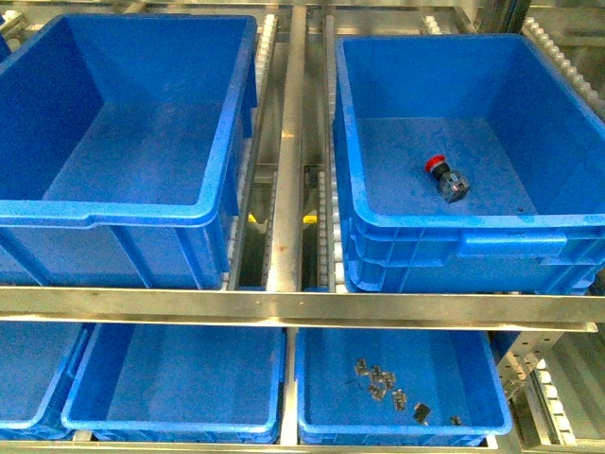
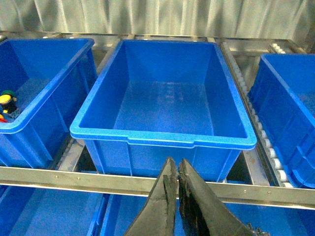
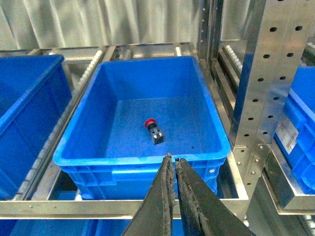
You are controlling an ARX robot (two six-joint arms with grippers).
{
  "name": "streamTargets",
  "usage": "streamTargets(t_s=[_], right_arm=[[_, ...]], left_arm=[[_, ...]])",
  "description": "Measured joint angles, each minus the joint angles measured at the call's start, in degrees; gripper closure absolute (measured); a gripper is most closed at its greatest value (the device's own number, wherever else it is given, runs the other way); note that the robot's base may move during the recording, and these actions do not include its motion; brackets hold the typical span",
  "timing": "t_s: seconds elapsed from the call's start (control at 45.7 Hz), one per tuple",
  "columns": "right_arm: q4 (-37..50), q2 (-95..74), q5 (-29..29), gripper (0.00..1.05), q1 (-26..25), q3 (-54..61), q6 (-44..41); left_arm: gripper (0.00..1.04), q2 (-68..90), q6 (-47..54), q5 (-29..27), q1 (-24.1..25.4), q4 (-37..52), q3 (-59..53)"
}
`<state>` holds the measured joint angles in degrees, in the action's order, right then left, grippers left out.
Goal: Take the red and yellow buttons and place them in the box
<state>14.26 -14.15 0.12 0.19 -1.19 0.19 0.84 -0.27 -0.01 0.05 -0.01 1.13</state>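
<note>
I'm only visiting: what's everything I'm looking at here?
large bins: three, blue, side by side on upper shelf
red button: one, red cap, lying in rightmost bin
yellow button: one, yellow cap, in leftmost bin
green switch: one, green cap, beside the yellow button
lower trays: at least three, blue, lower shelf
small metal parts: several, grey, in right lower tray
rack: one, silver, carrying everything
left fingers: pair, black, shut, empty
right fingers: pair, black, shut, empty

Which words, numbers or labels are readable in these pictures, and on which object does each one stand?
No text can be read.
A pale patch on the blue bin behind the perforated post may be a label, but it is too blurred.
</note>
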Motion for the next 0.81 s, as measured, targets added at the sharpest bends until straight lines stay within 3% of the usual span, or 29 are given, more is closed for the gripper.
streamTargets(t_s=[0.219,0.306,0.678,0.81], right_arm=[[-3.89,3.8,0.0,1.02,0.0,0.0,0.0],[-13.38,11.58,0.0,1.02,0.0,-0.02,-0.02],[-14.14,13.88,-0.11,1.02,0.0,-0.02,-0.04],[-14.14,13.88,-0.11,0.78,0.0,-0.02,-0.02]], left_arm=[[1.03,0.0,0.0,0.0,0.0,0.0,0.0],[1.03,0.0,0.0,-0.02,0.0,-0.02,0.0],[1.03,0.0,0.02,0.0,0.0,0.0,0.0],[1.03,0.0,0.02,0.0,0.0,0.0,0.0]])
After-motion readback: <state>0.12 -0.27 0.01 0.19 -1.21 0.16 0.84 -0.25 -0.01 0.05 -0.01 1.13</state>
